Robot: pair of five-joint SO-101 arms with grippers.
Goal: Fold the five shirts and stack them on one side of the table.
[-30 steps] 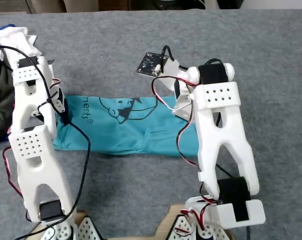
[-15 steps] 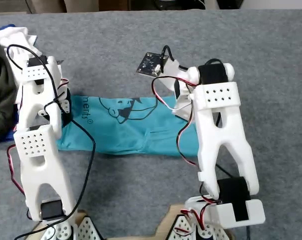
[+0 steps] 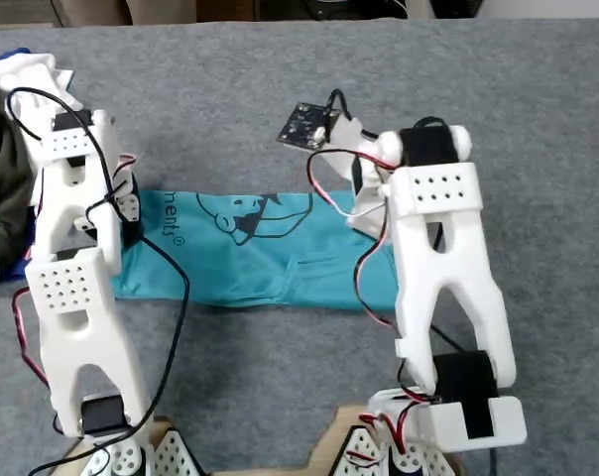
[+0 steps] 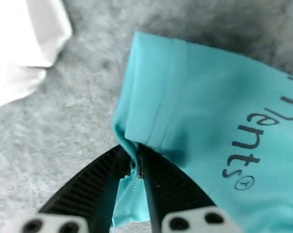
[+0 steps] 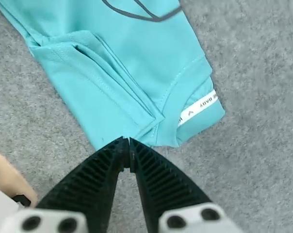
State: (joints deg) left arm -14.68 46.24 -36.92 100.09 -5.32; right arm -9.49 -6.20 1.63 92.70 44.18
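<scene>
1. A grey, carpet-like table cover (image 3: 538, 109) carries the teal cotton shirt (image 3: 250, 260), which is folded into a long band lying between the two arms.
2. The left gripper (image 4: 136, 167) pinches a ridge of cloth at the hem end.
3. The right gripper (image 5: 129, 153) has its jaws pressed together at the collar-end edge (no cloth visibly between them).
4. The shirt looks light and limp and would likely sag open, so grip both end corners through all layers.
5. A heap of white and dark garments (image 3: 7, 129) lies beside the left arm.
</scene>
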